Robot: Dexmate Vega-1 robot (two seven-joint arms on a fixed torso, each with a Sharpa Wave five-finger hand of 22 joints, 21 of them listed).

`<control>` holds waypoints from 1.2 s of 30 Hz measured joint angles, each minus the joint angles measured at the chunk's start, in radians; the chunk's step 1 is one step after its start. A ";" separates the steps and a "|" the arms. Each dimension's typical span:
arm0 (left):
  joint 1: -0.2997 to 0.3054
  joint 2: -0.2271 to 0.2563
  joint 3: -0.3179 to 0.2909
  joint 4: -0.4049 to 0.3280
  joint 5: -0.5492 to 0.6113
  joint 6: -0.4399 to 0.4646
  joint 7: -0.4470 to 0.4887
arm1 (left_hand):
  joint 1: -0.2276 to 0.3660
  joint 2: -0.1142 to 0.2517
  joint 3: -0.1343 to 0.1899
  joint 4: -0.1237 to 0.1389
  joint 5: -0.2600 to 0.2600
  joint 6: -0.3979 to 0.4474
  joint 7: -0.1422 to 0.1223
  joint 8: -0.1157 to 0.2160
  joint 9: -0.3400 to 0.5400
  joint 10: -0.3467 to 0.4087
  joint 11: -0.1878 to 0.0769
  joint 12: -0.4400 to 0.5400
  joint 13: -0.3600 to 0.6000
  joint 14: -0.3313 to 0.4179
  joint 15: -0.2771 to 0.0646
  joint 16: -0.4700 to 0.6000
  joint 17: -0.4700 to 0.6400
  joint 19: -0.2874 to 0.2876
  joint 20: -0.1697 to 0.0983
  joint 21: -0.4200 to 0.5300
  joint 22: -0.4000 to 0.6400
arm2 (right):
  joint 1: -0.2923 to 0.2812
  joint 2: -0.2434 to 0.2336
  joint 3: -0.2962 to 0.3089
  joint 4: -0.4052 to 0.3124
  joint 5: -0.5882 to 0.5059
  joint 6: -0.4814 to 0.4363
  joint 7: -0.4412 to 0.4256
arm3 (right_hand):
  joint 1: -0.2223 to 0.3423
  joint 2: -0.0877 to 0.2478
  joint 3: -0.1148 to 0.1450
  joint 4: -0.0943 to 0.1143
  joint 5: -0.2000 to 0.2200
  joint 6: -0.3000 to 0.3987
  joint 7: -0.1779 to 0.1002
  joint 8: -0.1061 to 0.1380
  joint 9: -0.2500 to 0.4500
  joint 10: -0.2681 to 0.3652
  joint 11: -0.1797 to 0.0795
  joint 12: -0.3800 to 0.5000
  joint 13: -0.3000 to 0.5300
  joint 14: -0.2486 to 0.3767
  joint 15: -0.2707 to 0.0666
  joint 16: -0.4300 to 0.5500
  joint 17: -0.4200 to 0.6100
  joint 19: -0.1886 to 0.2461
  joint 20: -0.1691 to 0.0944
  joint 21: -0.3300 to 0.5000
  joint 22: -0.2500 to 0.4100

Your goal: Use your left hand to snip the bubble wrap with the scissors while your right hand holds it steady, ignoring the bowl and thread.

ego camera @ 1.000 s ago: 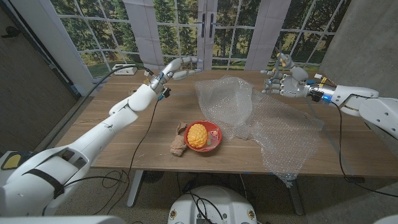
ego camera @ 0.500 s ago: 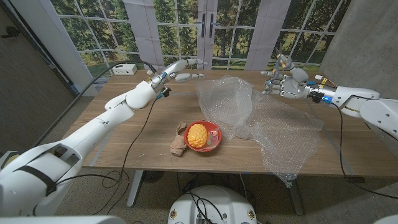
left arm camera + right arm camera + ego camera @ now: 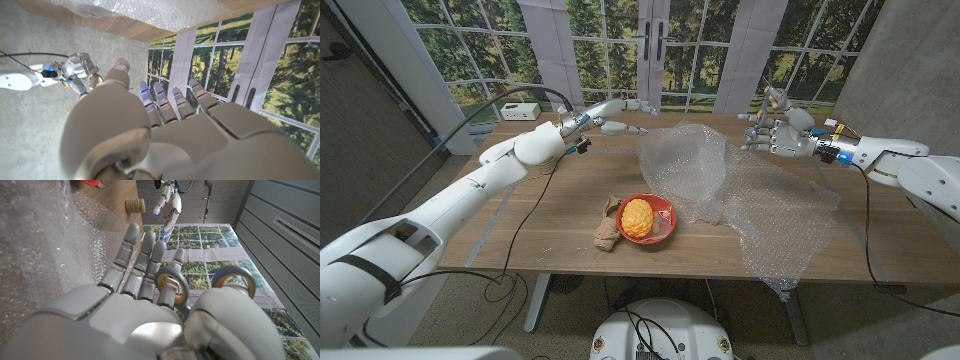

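Plastic bubble wrap (image 3: pixel 740 190) hangs over the near edge of the wooden counter (image 3: pixel 550 200) and spreads back across it, rising in a crumpled heap toward the far side. All of it lies on the near side of both sets of fingers. A red bowl (image 3: pixel 667 212) with a yellow lump inside sits at the sheet's near-left border, well short of the left fingers, and a crumpled piece of brown paper sits just beside it.

Farther back, the right hand (image 3: pixel 780 135) hovers over the far right part of the sheet, its fingers (image 3: pixel 131 245) stretched out side by side above the wrap without pressing on it. It holds the scissors (image 3: pixel 775 100). The right wrist view shows the grey and orange handle loops (image 3: pixel 172 282) against the thumb and the nearest finger.

The left hand (image 3: pixel 615 108) hangs over the counter's far edge, fingers (image 3: pixel 162 102) straight, slightly apart and holding nothing. The heap of wrap stands just beside their tips, not touching. The scissors are well apart from them, across the heap.
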 measured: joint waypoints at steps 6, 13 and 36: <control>0.008 0.037 -0.015 -0.079 0.148 0.056 0.054 | -0.019 -0.019 -0.009 0.009 0.000 -0.092 -0.006 -0.019 0.003 0.003 -0.003 0.007 0.003 -0.018 0.000 0.005 0.000 -0.012 0.012 0.000 0.000 | -0.001 0.001 0.000 0.002 0.001 0.000 -0.003 | 0.000 0.000 -0.003 0.002 0.000 0.000 0.000 0.000 -0.005 0.000 0.000 0.000 0.004 0.000 0.000 0.000 0.000 0.000 0.000 0.000 -0.005; 0.031 0.081 -0.031 -0.182 0.316 0.159 0.110 | -0.023 -0.022 -0.009 0.009 0.000 -0.137 -0.015 -0.019 0.008 -0.037 0.012 0.006 0.008 -0.055 -0.001 0.005 -0.005 -0.022 0.014 0.000 0.000 | -0.007 0.005 0.004 0.003 0.004 0.000 -0.004 | 0.000 0.000 -0.006 0.005 -0.004 0.000 0.000 0.000 -0.014 -0.002 -0.002 0.000 0.004 0.000 0.000 0.000 0.000 0.000 0.000 0.004 -0.005; 0.049 0.156 0.003 -0.392 0.528 0.390 0.015 | -0.022 -0.041 -0.009 0.009 -0.018 -0.409 -0.020 -0.026 -0.009 -0.148 0.043 -0.012 -0.032 -0.173 0.007 0.005 -0.005 -0.037 0.012 0.000 0.000 | -0.035 0.011 0.034 -0.003 0.027 0.012 -0.003 | -0.010 0.001 -0.026 0.015 -0.008 -0.008 0.001 0.000 -0.033 -0.002 -0.002 0.009 -0.001 0.000 0.000 -0.004 0.000 -0.011 0.004 0.004 -0.009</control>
